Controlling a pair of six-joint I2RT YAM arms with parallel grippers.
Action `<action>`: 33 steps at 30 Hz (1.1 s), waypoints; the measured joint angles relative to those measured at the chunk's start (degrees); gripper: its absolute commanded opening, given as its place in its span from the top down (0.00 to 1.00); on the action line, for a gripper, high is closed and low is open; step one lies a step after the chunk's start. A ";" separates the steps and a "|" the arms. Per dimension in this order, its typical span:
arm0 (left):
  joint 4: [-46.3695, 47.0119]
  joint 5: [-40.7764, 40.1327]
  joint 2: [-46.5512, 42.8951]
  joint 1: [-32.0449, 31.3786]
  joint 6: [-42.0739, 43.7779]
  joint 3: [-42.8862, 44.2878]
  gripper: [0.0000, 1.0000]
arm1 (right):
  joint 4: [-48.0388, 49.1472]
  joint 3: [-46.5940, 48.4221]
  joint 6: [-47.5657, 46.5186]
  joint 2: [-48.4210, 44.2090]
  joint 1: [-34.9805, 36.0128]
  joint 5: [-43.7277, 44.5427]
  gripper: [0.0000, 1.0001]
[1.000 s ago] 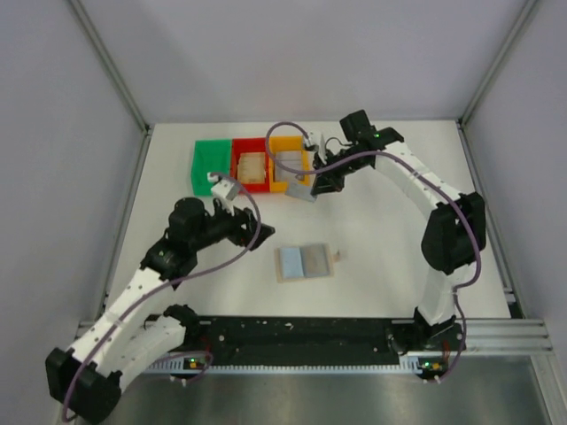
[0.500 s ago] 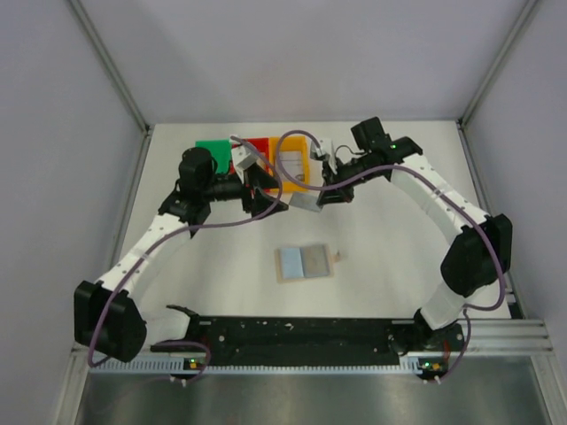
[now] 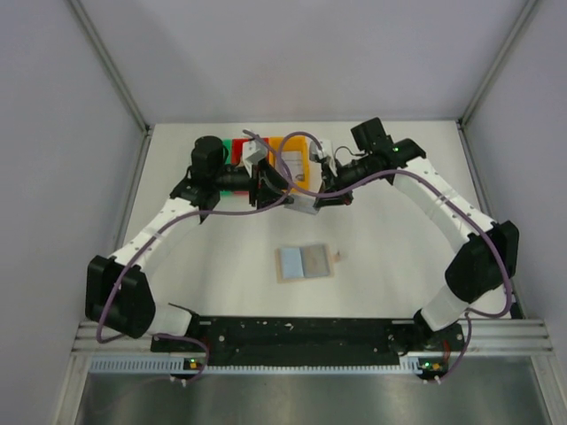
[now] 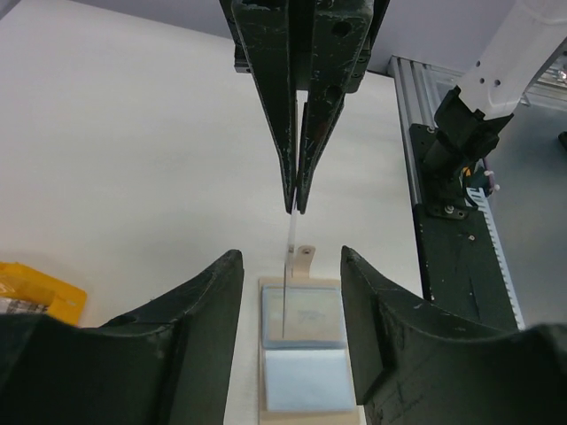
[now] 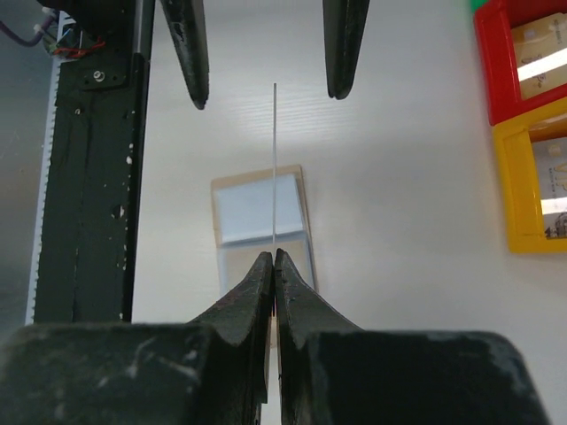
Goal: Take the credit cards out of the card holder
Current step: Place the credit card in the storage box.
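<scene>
Pinching arm: the right gripper (image 5: 274, 258) had its jaws pressed together on a single credit card (image 5: 275, 159). The card was held edge-on, so both wrist views showed it only as a thin line.
Receiving arm: the left gripper (image 4: 291, 255) faced the right one with its jaws spread wide. The free end of the card sat in the gap between its fingers (image 5: 195, 62), and no contact with either finger could be made out.
Height and place: in the top view both grippers hung off the table (image 3: 381, 257), beyond the far side of the card holder (image 3: 306, 263), the side away from the arm bases.
Holder: it lay open and flat with its lining up, a tan border around it and a small tab on one edge. One half looked pale blue and the other greyer. Whether the greyer face was a card or bare lining could not be told.
Bins: the yellow bin (image 5: 509, 204) stood straight beyond the card holder's far side, and a grey card (image 5: 551, 173) lay in it. The red bin (image 5: 485, 62) stood against the yellow bin, beyond the holder and to its left, and held a tan card (image 5: 532, 40).
</scene>
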 measured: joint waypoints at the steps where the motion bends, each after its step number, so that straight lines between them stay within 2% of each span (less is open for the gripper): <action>1: -0.04 0.13 0.48 -0.07 -0.02 0.48 0.52 | 0.00 0.00 0.00 -0.15 0.00 -0.17 1.00; 10: -2.14 0.11 1.99 -2.03 1.95 2.64 0.66 | -0.02 -0.20 0.00 -0.59 0.31 -0.83 1.00; 15: -7.43 -0.28 2.54 -2.12 5.16 4.50 0.71 | -0.02 -0.20 0.00 -0.59 0.33 -0.83 1.00; 18: -10.67 -0.48 3.23 -2.14 7.21 5.97 0.79 | -0.02 -0.22 0.00 -0.59 0.33 -0.83 1.00; 21: -13.18 -0.66 3.91 -2.32 8.68 6.51 1.00 | 0.00 -0.22 0.00 -0.59 0.35 -0.83 1.00; 23: -14.80 -0.72 4.31 -2.58 9.55 6.73 1.00 | -0.02 -0.22 0.00 -0.59 0.35 -0.76 1.00; 24: -15.32 -0.72 4.50 -2.69 9.81 6.95 1.00 | -0.11 -0.24 0.02 -0.59 0.35 -0.63 0.97; 25: -15.98 -0.72 4.68 -2.78 10.32 7.28 1.00 | -0.17 -0.26 0.02 -0.59 0.33 -0.46 0.86; 26: -16.46 -0.74 4.79 -2.82 10.80 7.52 1.00 | -0.17 -0.26 0.04 -0.59 0.33 -0.31 0.73; 28: -17.16 -0.92 4.87 -2.84 11.58 7.72 1.00 | 0.02 -0.26 0.37 -0.59 0.35 -0.13 0.38; 29: -17.33 -1.03 4.87 -2.86 11.96 7.74 1.00 | 0.04 -0.28 0.98 -0.59 0.35 0.04 0.30; 33: -15.96 -1.18 5.09 -1.88 11.91 7.63 1.00 | 1.18 -1.27 2.86 -0.81 0.31 1.57 0.20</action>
